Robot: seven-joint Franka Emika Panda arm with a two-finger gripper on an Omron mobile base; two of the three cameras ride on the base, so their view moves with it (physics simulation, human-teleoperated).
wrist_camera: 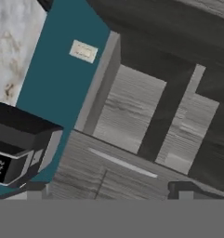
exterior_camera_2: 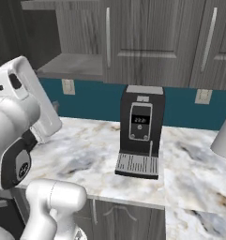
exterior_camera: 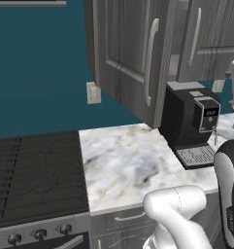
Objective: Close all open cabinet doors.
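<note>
open cabinet door point(exterior_camera: 130, 58) top cropped, coffee machine point(wrist_camera: 16, 148) cut by left edge, display digits unreadable

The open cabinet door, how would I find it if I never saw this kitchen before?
Find the black coffee machine on the marble counter. Look up and a little left: a tall grey wood-grain door with a long silver bar handle swings out over the counter. The doors beside it lie flat and shut; this one stands open.
</note>
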